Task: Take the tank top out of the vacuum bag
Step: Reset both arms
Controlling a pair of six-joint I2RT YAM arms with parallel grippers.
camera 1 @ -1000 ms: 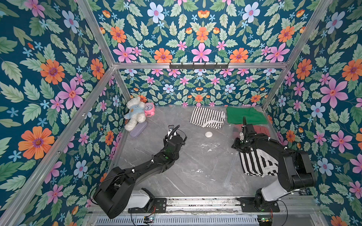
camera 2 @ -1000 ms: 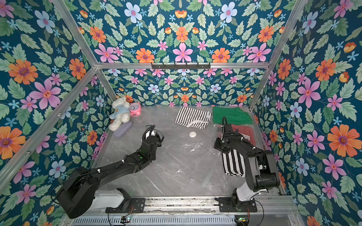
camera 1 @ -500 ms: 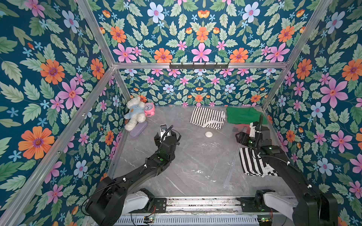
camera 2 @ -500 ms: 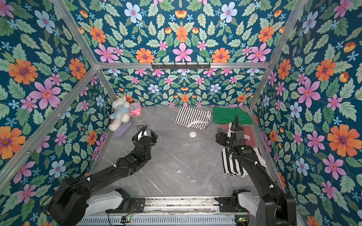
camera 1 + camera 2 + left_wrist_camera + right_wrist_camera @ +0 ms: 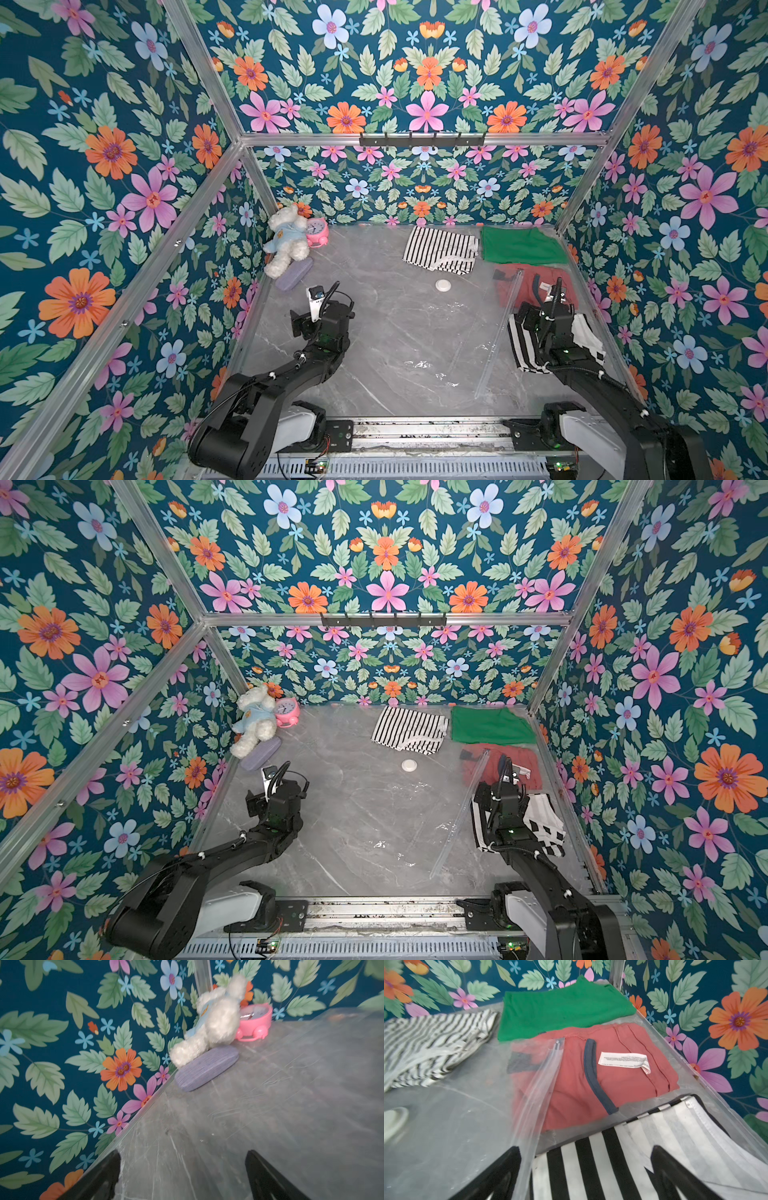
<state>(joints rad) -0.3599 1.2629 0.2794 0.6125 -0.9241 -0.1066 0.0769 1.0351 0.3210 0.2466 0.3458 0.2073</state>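
Observation:
The vacuum bag (image 5: 415, 332) lies flat and clear across the grey table, its white valve cap (image 5: 443, 285) up and its zip strip (image 5: 498, 332) running front to back. Right of the strip, outside the bag, lies the black-and-white broad-striped tank top (image 5: 524, 349). My right gripper (image 5: 585, 1149) hovers open over the tank top (image 5: 591, 1167), one finger at the zip strip (image 5: 537, 1084), nothing held. My left gripper (image 5: 182, 1153) stands open and empty above the bag's left part (image 5: 311, 1084), near the left wall.
A red garment (image 5: 523, 286) straddles the strip's far end. A green garment (image 5: 519, 245) and a thin-striped one (image 5: 440, 251) lie at the back. A teddy (image 5: 286, 245), pink clock (image 5: 318, 232) and lilac case (image 5: 294, 274) fill the back left corner. The flowered walls stand close.
Both grippers have opened wide. The left arm has pulled back toward the left wall. The right gripper has drawn back to the right, over the tank top.

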